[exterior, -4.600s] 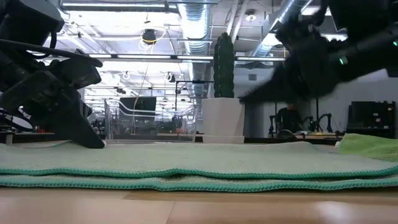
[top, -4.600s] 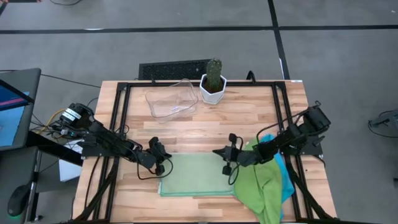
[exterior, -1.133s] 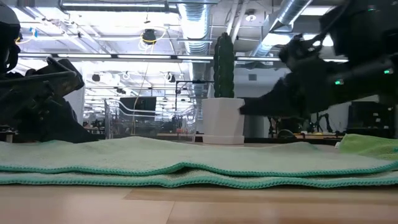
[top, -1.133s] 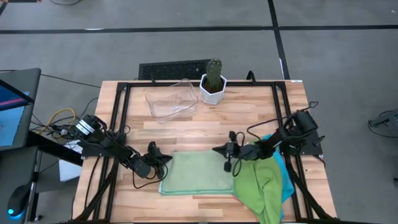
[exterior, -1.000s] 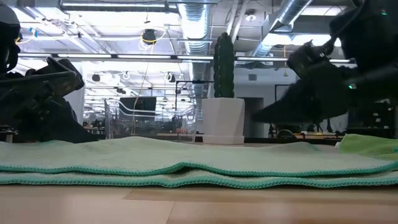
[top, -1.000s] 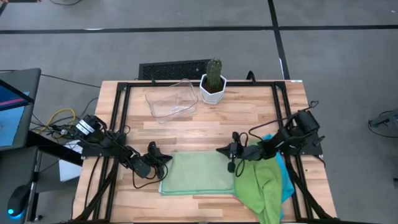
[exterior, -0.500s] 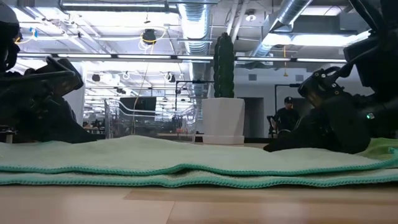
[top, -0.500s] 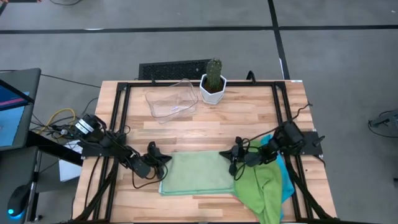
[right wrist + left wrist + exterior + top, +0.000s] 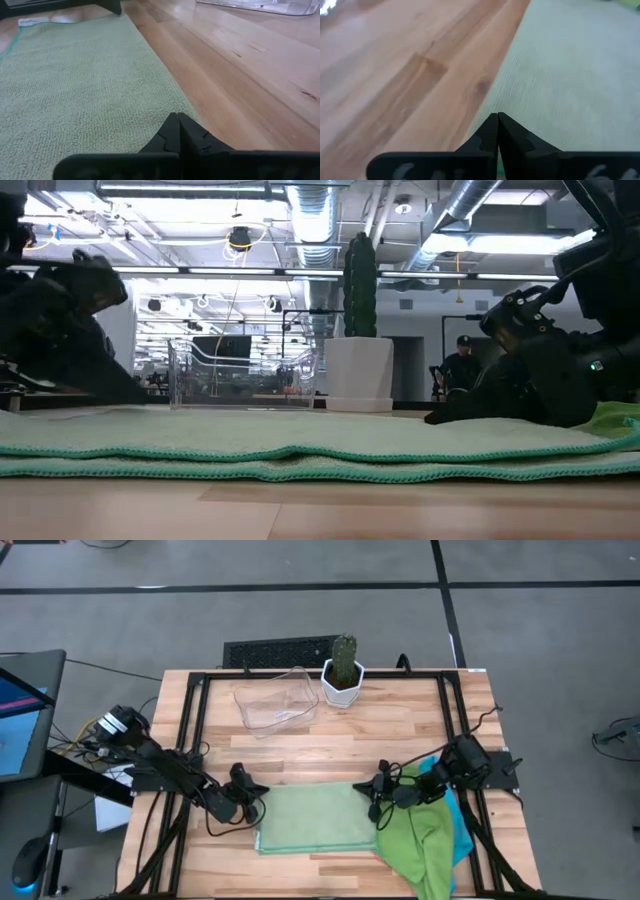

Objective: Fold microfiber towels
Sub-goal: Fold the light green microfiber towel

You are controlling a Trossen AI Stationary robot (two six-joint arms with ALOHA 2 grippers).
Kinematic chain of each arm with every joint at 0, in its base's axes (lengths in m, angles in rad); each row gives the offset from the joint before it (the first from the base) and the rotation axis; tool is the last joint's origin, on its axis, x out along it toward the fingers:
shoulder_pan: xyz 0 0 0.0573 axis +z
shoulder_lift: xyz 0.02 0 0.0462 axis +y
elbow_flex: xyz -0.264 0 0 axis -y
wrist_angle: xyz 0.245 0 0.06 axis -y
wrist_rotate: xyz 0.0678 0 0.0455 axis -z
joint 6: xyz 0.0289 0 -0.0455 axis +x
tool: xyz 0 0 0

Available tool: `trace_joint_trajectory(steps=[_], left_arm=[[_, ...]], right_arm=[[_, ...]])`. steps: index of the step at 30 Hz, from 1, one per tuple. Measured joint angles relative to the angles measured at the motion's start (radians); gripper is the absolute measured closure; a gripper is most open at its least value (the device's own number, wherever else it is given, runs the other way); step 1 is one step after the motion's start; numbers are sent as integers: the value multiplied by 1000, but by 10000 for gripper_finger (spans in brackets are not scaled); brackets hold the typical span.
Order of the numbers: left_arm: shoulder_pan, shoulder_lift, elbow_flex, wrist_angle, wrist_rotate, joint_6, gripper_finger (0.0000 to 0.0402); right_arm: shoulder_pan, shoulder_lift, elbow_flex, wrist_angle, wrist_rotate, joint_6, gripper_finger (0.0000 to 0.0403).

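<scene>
- The left pincer (image 9: 250, 796) lay low at the left edge of the pale green towel (image 9: 315, 820), its fingers (image 9: 490, 132) pressed together with the tips on the cloth's edge; whether any cloth was pinched between them could not be told.
- The right pincer (image 9: 374, 792) rested at the far right corner of the same towel, fingers (image 9: 172, 131) likewise pressed together at the border.
- That pale green towel lay flat, folded double, at the near middle of the wooden worktop (image 9: 400, 730).
- A bright green towel (image 9: 425, 845) lay crumpled just right of it, atop a cyan blue towel (image 9: 461, 830).
- Toward the far edge stood a clear plastic tray (image 9: 275, 705) and, beside it, a potted cactus (image 9: 343, 670).
</scene>
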Motion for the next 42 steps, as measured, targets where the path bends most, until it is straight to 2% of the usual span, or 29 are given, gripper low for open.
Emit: trace_joint_trajectory(steps=[5, 10, 14, 19, 24, 28, 35, 37, 42], left_arm=[[0, -32, 0, 3, -51, 19, 401], [1, 2, 1, 58, -114, 26, 401], [8, 62, 1, 121, -117, 50, 401], [14, 196, 2, 216, -76, 54, 401], [20, 292, 5, 262, -111, -41, 401], [16, 298, 4, 275, -107, -36, 401], [16, 294, 4, 270, -99, -23, 401], [16, 294, 4, 271, -99, -18, 401], [16, 295, 4, 272, -106, -20, 401]], right_arm=[[0, 0, -1, 4, 0, -2, 389], [-3, 4, -3, 37, 0, -24, 389], [-14, 4, -3, 45, -3, -27, 389], [-19, 4, -3, 51, -4, -25, 386], [-14, -1, -3, 55, -4, -23, 388], [-5, -59, -20, 43, -2, -53, 385], [-28, -244, -70, 54, 31, -156, 391], [-59, -283, -34, 53, -21, -220, 391], [-148, -264, 177, -154, -305, -307, 392]])
